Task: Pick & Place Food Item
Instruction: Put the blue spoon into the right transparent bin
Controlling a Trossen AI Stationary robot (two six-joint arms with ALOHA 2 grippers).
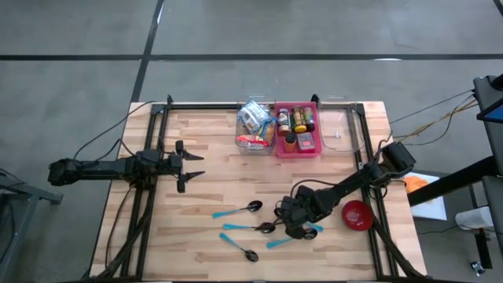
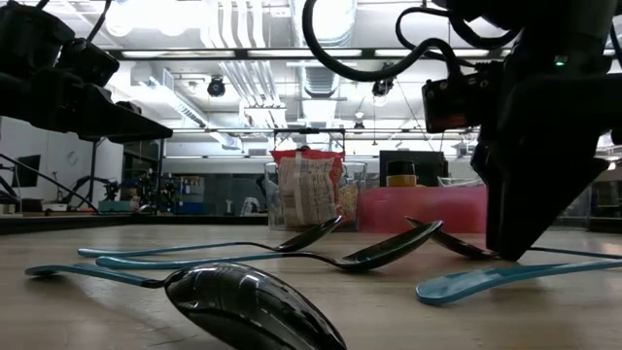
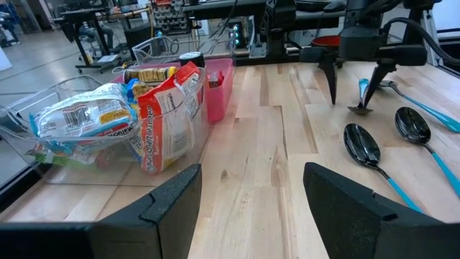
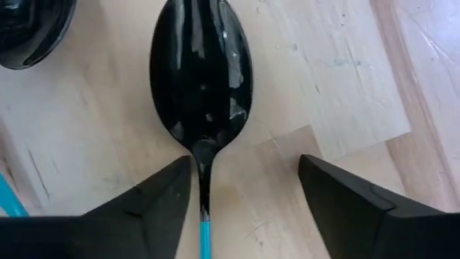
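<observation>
Several blue-handled spoons with black bowls lie flat on the wooden table (image 1: 212,134) at the near middle. My right gripper (image 1: 297,228) points down over one spoon (image 4: 201,79), open, with a finger on either side of the spoon's thin neck (image 4: 203,176), where the blue handle begins. Food items fill two bins at the far edge: snack bags (image 3: 169,119) in a clear bin (image 1: 253,126) and jars in a pink bin (image 1: 297,151). My left gripper (image 1: 192,167) waits open above the table's left part, pointing toward the right edge. My right gripper stands astride the spoon's neck (image 4: 203,176) from above, its fingers across the spoon. One finger (image 4: 162,201) is right beside the neck and the other (image 4: 352,201) is well clear. I cannot tell whether the near finger touches it. The spoon lies flat on the table.
A red bowl (image 1: 357,215) stands on the table just right of my right gripper. A second, clear bin (image 1: 339,130) sits right of the pink one. Other spoons (image 1: 250,208) (image 1: 244,251) lie left of my right gripper. Bare wood shows between the spoons and the bins.
</observation>
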